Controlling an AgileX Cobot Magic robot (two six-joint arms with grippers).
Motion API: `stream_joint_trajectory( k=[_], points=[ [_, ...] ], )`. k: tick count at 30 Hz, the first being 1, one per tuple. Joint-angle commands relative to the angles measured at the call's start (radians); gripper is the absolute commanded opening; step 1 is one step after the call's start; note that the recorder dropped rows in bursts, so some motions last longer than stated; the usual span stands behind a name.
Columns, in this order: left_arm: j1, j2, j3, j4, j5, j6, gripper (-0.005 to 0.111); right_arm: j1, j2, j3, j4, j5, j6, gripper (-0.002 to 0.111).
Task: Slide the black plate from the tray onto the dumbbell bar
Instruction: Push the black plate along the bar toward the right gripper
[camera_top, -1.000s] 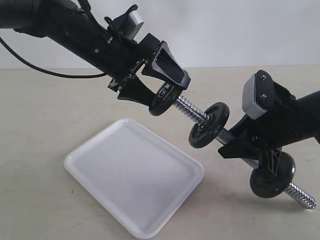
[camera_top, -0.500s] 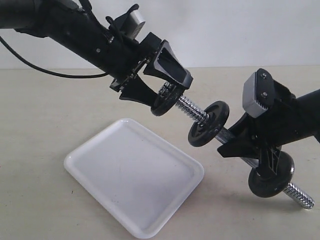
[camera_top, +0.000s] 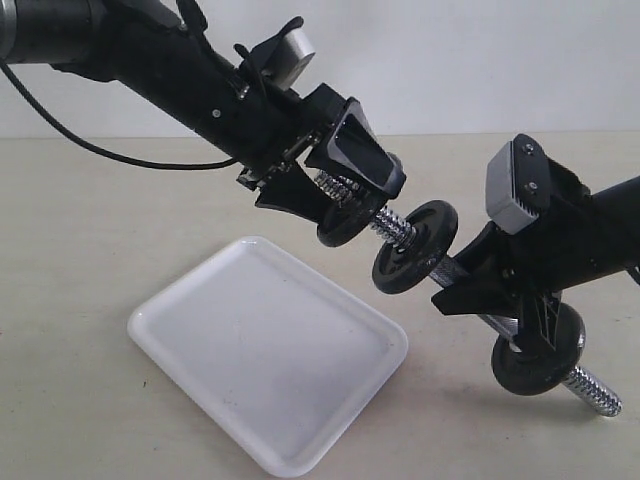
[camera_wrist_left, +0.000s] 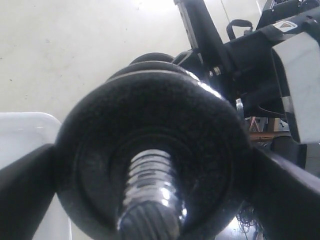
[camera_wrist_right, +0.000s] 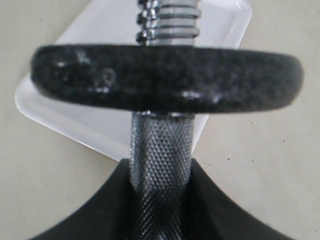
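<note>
1. Since a second ago, the left gripper (camera_top: 355, 205) has carried the black plate (camera_top: 345, 228) further down the threaded upper end of the dumbbell bar (camera_top: 397, 228). The gap to the second disc (camera_top: 415, 250) on the bar has narrowed. The bar's low end has shifted a little.
2. The tabletop (camera_top: 80, 240) is plain beige, with a pale bare wall (camera_top: 450, 60) behind. The white tray (camera_top: 180, 320) lies flat on it, below the bar's raised end.
3. The black plate sits threaded on the bar's upper end. The left fingers (camera_wrist_left: 25, 195) press on opposite edges of its rim, grasping it. A short stretch of thread shows between it and the second disc.
4. The right gripper (camera_wrist_right: 161, 175) has its fingers clenched on the bar's knurled middle, between the second disc and a third disc (camera_top: 540, 355) near the bar's low end.
</note>
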Motion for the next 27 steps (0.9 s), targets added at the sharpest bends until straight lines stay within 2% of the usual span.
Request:
stream_joint_trajectory(
  k=[1,13,27],
  points=[
    [-0.035,0.006,-0.006,-0.113,0.030,0.014,0.004,-0.002,-0.041,-0.030,0.195,0.088,-0.003,0.000],
    [-0.056,0.023,-0.007,-0.119,0.030,0.102,0.004,-0.002,-0.041,-0.030,0.195,0.086,-0.003,0.000],
    [-0.056,0.052,-0.007,-0.138,0.030,0.113,0.004,-0.002,-0.041,-0.030,0.195,0.084,-0.003,0.000]
  ],
)
